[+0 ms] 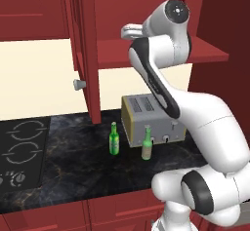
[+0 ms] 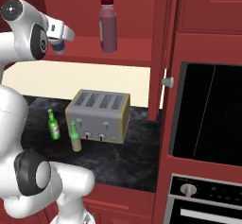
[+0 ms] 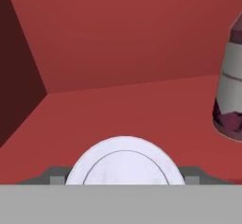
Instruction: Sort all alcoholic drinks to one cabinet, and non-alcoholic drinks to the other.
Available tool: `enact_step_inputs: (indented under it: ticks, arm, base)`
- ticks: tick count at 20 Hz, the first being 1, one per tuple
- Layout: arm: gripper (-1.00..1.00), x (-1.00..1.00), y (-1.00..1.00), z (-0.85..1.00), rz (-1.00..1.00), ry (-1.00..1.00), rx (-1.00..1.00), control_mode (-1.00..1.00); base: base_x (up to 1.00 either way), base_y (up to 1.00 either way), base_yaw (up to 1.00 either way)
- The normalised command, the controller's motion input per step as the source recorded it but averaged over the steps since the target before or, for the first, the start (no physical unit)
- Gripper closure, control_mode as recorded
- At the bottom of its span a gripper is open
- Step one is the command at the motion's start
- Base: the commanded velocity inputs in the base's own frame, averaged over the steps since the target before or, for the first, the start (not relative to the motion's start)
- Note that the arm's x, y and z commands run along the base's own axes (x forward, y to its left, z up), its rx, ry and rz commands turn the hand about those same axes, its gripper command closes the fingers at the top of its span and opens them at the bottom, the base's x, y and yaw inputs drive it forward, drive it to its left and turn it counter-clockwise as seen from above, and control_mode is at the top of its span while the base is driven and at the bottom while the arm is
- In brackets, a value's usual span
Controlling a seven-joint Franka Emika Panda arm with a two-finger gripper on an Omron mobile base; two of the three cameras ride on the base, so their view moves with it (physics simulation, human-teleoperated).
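Observation:
My gripper (image 2: 58, 42) is raised to the open upper cabinet and is shut on the small white lidded cup (image 2: 59, 47) with its dark sleeve. In the hand view the cup's round white lid (image 3: 124, 164) sits between the two fingertips, just above the red shelf (image 3: 142, 109). The dark red-purple juice bottle (image 2: 108, 25) stands upright on that shelf to the cup's right, and its label shows at the edge of the hand view (image 3: 230, 81). Down on the black counter stand the bright green bottle (image 1: 114, 139) (image 2: 54, 125) and the paler olive bottle (image 1: 147, 144) (image 2: 75, 137).
A silver toaster (image 1: 152, 120) (image 2: 99, 116) sits just behind the olive bottle. The cabinet doors hang open on both sides of the shelf (image 1: 86, 54) (image 2: 160, 53). A cooktop (image 1: 22, 152) lies at the counter's left, and a black oven (image 2: 208, 114) fills the wall at the right.

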Motion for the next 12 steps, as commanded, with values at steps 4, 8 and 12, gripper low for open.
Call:
enact_step_inputs:
  ticks: [4,8,12]
  arm:
    - [1.0,0.28,0.09,-0.13,-0.02,0.0,0.0,-1.0]
    - [1.0,0.27,0.07,-0.1,-0.02,0.0,0.0,-1.0]
    - [1.0,0.3,0.07,-0.09,-0.02,0.0,0.0,-1.0]
  base:
    - [0.0,0.0,0.0]
    - [0.0,0.0,0.0]
    - [0.0,0.0,0.0]
